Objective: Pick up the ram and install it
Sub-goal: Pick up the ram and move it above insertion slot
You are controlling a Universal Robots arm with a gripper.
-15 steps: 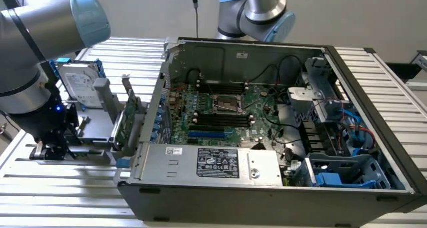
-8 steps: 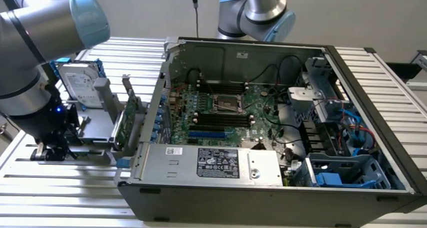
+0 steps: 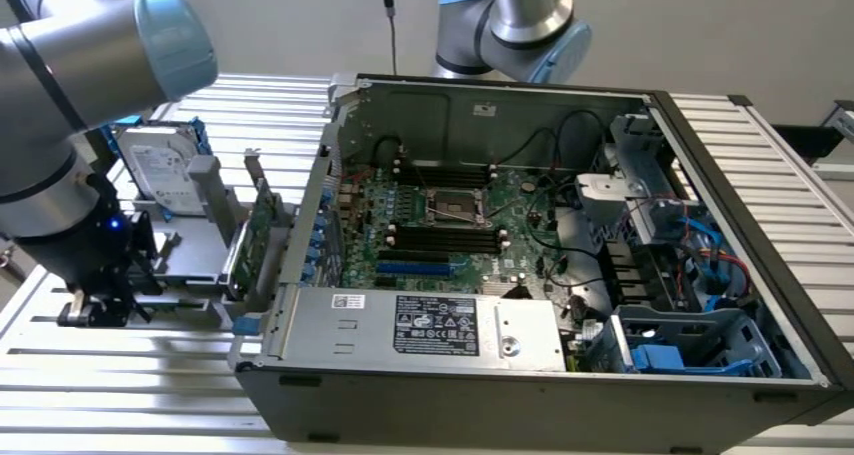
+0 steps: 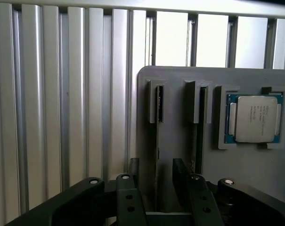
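Observation:
In the wrist view the ram [image 4: 158, 134] stands on edge in a slot of a grey holder [image 4: 180, 80], so I see only its thin dark top edge. My gripper [image 4: 157, 181] hangs just above it, open, with one finger on each side of the stick and not touching it. In the exterior view the gripper [image 3: 96, 310] sits low over the grey holder [image 3: 187, 265] at the exterior view's left, beside the open computer case [image 3: 534, 375].
A second slot [image 4: 200, 117] lies beside the ram, and a square silver processor chip [image 4: 255, 118] rests in a recess of the holder. A hard drive [image 3: 160, 170] and a green expansion card [image 3: 262, 237] stand by the holder. The motherboard [image 3: 441, 225] shows black memory slots.

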